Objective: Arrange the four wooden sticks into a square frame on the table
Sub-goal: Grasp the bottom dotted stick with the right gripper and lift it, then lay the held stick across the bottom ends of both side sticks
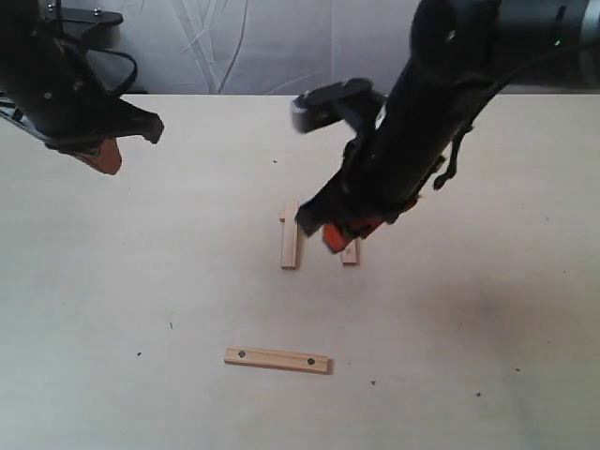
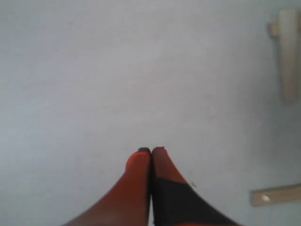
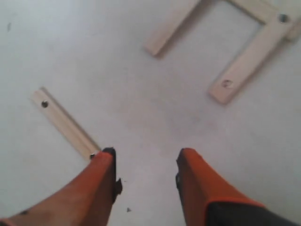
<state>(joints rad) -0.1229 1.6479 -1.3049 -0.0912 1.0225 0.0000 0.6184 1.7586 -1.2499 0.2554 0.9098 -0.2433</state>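
Note:
Three of the wooden sticks form an open U on the table point(image 1: 141, 281): a left side stick point(image 1: 291, 234), a right side stick point(image 1: 350, 251) mostly hidden by my right arm, and a cross stick point(image 3: 254, 9) over their far ends. The right wrist view shows both side sticks point(image 3: 171, 26) point(image 3: 249, 59). The fourth stick point(image 1: 277, 359) point(image 3: 63, 123) lies alone nearer the front, with two dark holes. My right gripper point(image 1: 342, 234) point(image 3: 146, 157) hangs open and empty over the U's open side. My left gripper point(image 1: 101, 155) point(image 2: 151, 151) is shut on nothing, far left and raised.
A white wrinkled cloth point(image 1: 234, 47) hangs behind the table's far edge. Tiny dark specks point(image 1: 171, 325) dot the tabletop. The left wrist view catches the left side stick point(image 2: 288, 54) and the loose stick point(image 2: 277, 194) at its border.

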